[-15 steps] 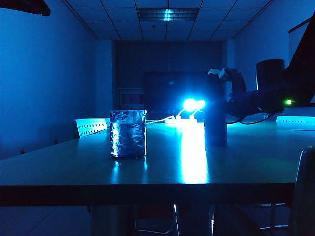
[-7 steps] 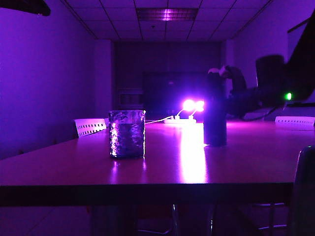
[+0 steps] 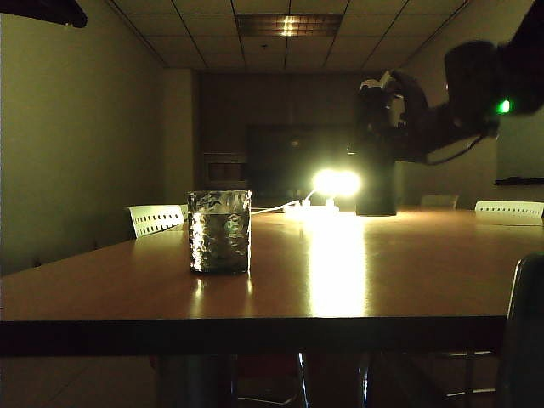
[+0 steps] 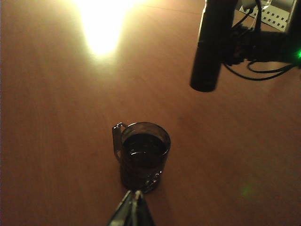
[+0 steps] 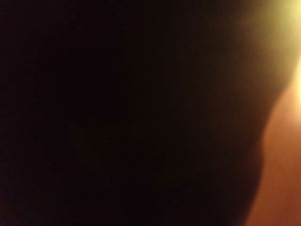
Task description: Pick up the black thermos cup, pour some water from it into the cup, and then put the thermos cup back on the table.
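The black thermos cup [image 3: 375, 161] hangs upright just above the table [image 3: 382, 272], right of the middle. My right gripper [image 3: 389, 106] is shut on its upper part from the right. The left wrist view shows the thermos cup [image 4: 210, 47] in the air with the right gripper [image 4: 231, 42] clamped round it. The thermos cup's dark body [image 5: 117, 117] fills nearly all of the right wrist view, hiding the fingers. The cup [image 3: 219, 231], a crinkly glass holding some water, stands left of the middle. My left gripper [image 4: 134, 194] is shut and empty, high up and to the left of the cup [image 4: 143, 153].
A bright lamp [image 3: 336, 182] glares at the far end of the table and throws a shining streak along the top. White perforated pieces lie at the far left [image 3: 157, 219] and far right [image 3: 508, 208]. A dark chair back [image 3: 523, 331] rises at the near right corner.
The right arm has risen and lifted the thermos cup off the table. The room light went from blue through purple to warm yellow. The cup and the left gripper stayed put.
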Controlling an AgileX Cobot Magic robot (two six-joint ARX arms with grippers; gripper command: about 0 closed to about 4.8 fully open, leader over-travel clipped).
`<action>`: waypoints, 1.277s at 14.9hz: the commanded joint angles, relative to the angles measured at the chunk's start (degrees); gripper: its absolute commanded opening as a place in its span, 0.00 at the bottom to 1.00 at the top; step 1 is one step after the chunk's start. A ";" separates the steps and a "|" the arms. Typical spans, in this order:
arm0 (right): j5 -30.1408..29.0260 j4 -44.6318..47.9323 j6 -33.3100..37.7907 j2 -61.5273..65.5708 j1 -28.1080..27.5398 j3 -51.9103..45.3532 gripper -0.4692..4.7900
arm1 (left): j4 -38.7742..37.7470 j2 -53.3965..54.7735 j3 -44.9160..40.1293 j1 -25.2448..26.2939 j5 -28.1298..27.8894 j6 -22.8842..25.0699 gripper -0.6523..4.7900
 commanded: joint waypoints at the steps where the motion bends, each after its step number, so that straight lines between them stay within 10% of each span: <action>1: 5.49 -5.38 -6.56 -4.48 1.77 0.66 0.40 | 0.66 -0.11 0.44 0.04 0.33 0.07 0.11; 19: 19.96 -17.11 -21.27 -8.09 17.18 0.57 0.40 | 1.25 -0.15 0.44 0.04 2.64 0.11 0.11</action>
